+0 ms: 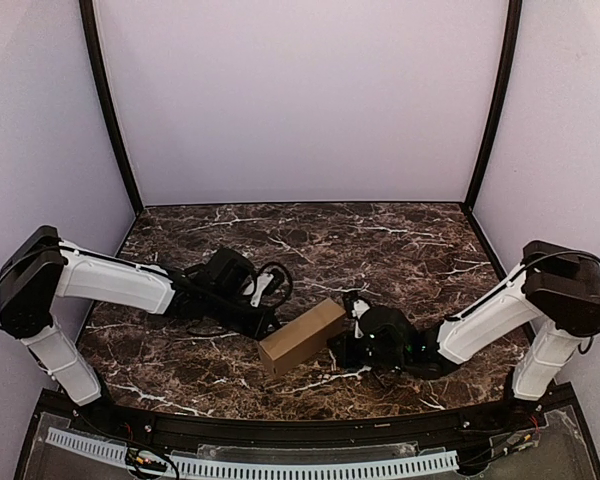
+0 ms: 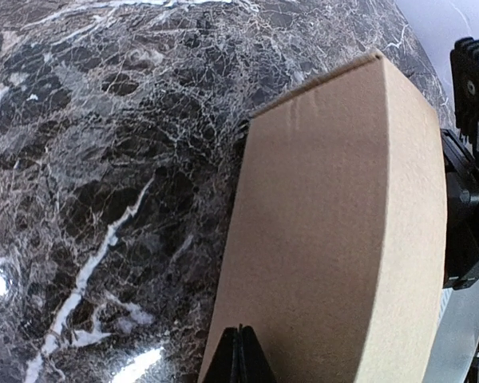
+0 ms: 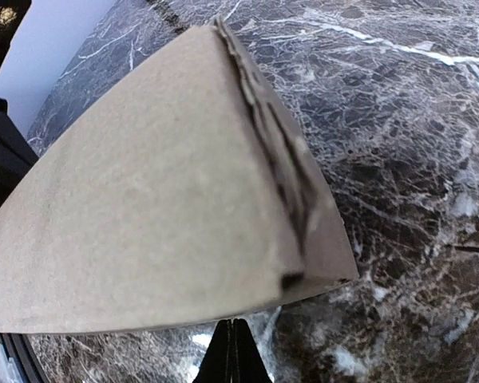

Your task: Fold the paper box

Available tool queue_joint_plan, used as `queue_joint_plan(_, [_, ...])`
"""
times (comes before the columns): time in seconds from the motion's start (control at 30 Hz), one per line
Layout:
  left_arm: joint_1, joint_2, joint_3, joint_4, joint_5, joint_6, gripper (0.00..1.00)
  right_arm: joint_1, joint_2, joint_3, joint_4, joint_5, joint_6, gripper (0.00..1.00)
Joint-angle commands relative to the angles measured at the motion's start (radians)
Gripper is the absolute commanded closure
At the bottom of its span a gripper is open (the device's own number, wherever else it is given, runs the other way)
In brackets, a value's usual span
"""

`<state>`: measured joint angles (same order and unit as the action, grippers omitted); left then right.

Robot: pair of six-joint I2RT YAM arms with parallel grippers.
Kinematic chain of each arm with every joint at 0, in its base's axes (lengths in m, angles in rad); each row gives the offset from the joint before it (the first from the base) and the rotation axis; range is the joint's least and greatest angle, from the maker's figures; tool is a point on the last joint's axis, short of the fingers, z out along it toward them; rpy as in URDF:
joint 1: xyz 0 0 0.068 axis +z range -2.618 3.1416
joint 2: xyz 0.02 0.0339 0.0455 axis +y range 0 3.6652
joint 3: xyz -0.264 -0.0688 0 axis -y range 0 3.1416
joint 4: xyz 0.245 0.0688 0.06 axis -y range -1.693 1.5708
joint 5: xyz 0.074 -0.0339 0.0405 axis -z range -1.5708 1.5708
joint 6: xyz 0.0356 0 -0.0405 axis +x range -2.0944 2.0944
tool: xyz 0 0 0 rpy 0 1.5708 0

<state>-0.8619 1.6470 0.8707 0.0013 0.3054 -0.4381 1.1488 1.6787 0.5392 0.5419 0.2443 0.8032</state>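
Narrow, closed brown paper box

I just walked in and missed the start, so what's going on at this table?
The left gripper and right gripper are working on a brown paper box on the marble table. The box already lies folded into a narrow rectangular shape. Both grippers are shut, with their tips at opposite sides of it, and neither is clamped around it.
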Motion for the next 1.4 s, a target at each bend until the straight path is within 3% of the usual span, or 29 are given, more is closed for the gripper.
queue_joint_plan(0.0, [0.001, -0.078, -0.058, 0.036, 0.020, -0.032, 1.00, -0.029, 0.064, 0.051, 0.110, -0.083, -0.003, 1.00])
queue_joint_plan(0.33, [0.002, -0.155, -0.110, 0.057, 0.018, -0.068, 1.00, -0.048, 0.195, 0.113, 0.188, -0.190, -0.001, 1.00])
queue_joint_plan(0.77, [-0.014, -0.129, -0.096, 0.134, 0.088, -0.108, 1.00, -0.060, 0.290, 0.125, 0.257, -0.266, 0.034, 1.00])
queue_joint_plan(1.1, [-0.026, -0.091, -0.070, 0.141, 0.090, -0.113, 0.99, -0.097, 0.199, -0.019, 0.207, -0.190, 0.026, 1.00])
queue_joint_plan(1.37, [-0.026, -0.077, -0.048, 0.114, 0.066, -0.094, 1.00, -0.103, 0.007, -0.076, -0.042, -0.063, -0.036, 1.00])
